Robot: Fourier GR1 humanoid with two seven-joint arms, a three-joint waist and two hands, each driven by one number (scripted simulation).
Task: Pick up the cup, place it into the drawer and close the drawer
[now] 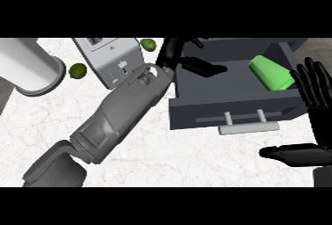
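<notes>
The green cup lies in my open drawer. My left robot hand, fingers relaxed, reaches over the drawer's rim; my right robot hand rests open. Pushing shut too early could trap my left fingers.

Cup lying inside open drawer, toward its right wall. Left hand over drawer's left part. Right hand just right of drawer. Cylinder far left on bench.
</notes>
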